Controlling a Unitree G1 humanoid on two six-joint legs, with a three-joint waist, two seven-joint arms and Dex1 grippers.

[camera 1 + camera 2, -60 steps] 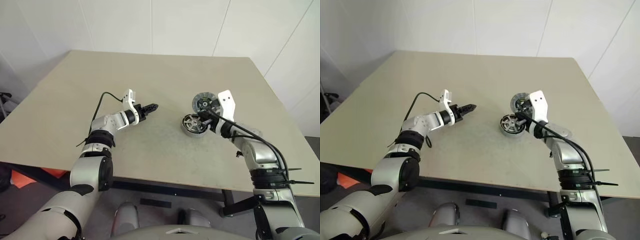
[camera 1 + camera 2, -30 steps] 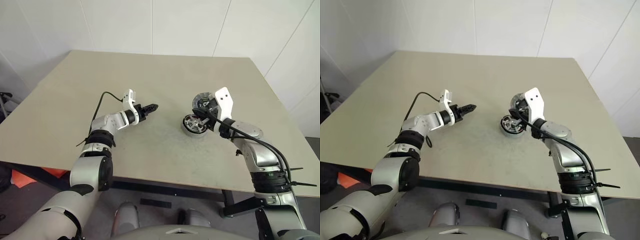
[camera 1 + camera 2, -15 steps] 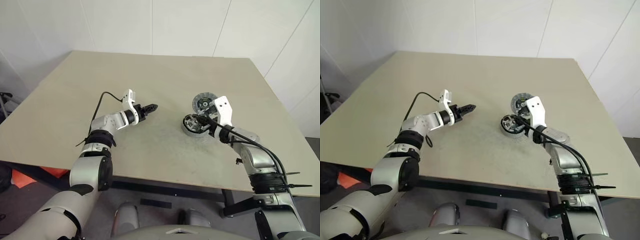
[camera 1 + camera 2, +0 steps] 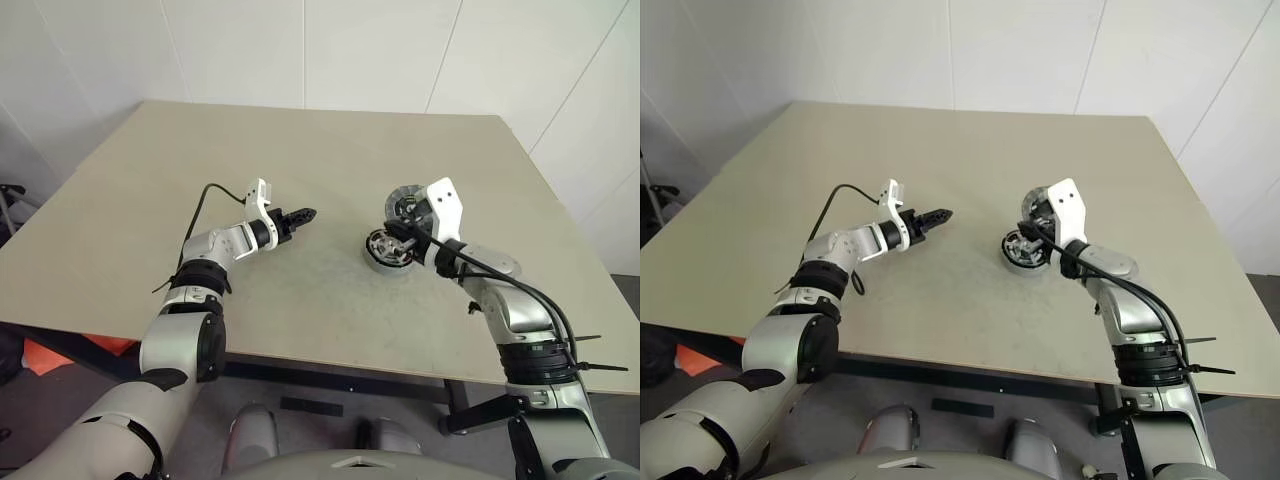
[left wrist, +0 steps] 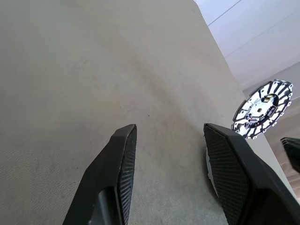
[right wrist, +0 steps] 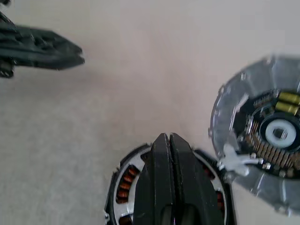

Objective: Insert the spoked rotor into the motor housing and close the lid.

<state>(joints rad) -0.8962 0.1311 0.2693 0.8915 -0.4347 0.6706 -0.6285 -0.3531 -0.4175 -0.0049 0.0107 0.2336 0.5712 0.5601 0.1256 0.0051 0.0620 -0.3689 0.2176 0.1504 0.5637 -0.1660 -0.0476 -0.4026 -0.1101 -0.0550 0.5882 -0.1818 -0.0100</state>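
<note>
Housing: the motor housing (image 4: 388,249) sits flat on the desk (image 4: 300,150), our landmark from here on, copper windings showing round the edge.
Rotor: the spoked rotor (image 4: 384,244) looks already seated in the housing's top, though the right hand hides part of it.
Lid: the lid (image 6: 262,140) stands tilted up off the desk just beyond the housing, rims near or touching, patterned face toward me.
Right hand: the right hand (image 6: 169,140) is clenched tight on nothing, its tip poised right over the housing.
Left hand: the left hand (image 5: 171,133) hangs half open and empty, well away from the housing, on its left.
Handling, I reckon: the lid is a thin, stiff metal disc, light and smooth, tilted up, so its rim is easy to reach.
Grip, I'd say: pinch it across the rim, clear of the fine parts in its centre.
Risk: magnets may snatch it down crooked.
</note>
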